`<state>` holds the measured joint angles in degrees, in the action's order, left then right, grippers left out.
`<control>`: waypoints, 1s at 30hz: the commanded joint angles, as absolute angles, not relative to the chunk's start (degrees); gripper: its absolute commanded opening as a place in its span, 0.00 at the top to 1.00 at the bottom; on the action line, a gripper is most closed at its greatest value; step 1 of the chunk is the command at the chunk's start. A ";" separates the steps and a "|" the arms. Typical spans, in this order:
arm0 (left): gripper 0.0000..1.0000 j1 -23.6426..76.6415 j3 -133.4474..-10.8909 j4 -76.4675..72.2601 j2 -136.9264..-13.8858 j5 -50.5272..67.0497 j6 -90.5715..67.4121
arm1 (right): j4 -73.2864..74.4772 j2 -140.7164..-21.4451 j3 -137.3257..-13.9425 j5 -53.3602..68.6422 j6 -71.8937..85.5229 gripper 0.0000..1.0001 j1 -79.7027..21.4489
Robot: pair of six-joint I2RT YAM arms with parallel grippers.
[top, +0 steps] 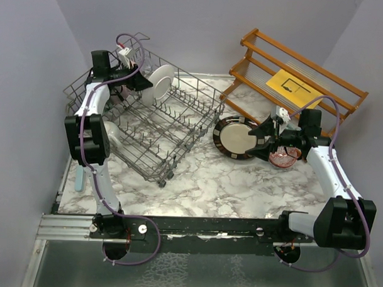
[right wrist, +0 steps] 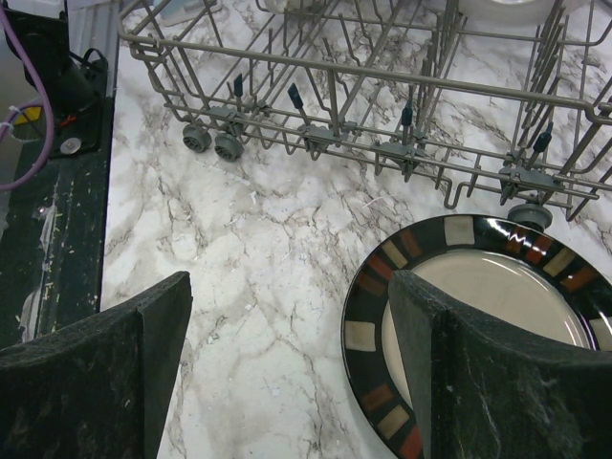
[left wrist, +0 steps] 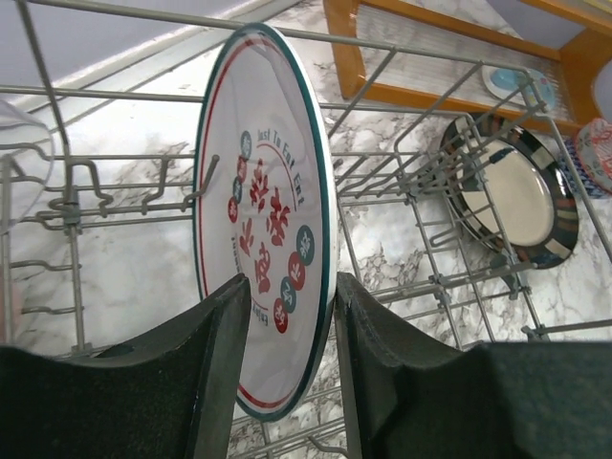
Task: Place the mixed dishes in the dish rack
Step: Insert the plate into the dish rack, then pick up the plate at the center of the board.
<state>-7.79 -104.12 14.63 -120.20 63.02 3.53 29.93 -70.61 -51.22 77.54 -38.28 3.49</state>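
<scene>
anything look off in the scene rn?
Nothing spilled or broken. The dish rack sits skewed to the table edges. A black-rimmed plate is outside it, lying flat on the table beside the rack. The white plate stands upright in the rack between the left gripper's fingers.

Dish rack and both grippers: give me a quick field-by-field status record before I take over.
left gripper: opening to release white plate, upright among the tines
dish rack: on marble table, left side
right gripper: open, above the table beside the black-rimmed plate
black-rimmed plate: outside the rack, next to its wheels
red patterned bowl: under the right arm, not loaded
wooden shelf: far right, yellow sheet on it
</scene>
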 commanded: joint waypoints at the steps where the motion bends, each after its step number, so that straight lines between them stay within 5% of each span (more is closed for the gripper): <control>1: 0.56 -7.82 -102.38 10.06 -112.52 56.64 0.68 | 29.36 -69.88 -50.85 78.97 -39.10 0.17 3.87; 13: 0.47 -8.47 -76.09 -13.49 -87.89 44.59 -14.68 | 30.14 -68.93 -50.63 79.80 -40.12 0.17 3.87; 22: 0.18 -8.82 -53.12 -31.60 -69.16 39.25 -30.58 | 30.59 -68.27 -49.92 80.93 -41.67 0.17 3.87; 30: 0.11 -8.86 -41.10 -42.09 -61.86 43.46 -49.45 | 31.61 -67.64 -48.71 82.47 -45.63 0.17 3.87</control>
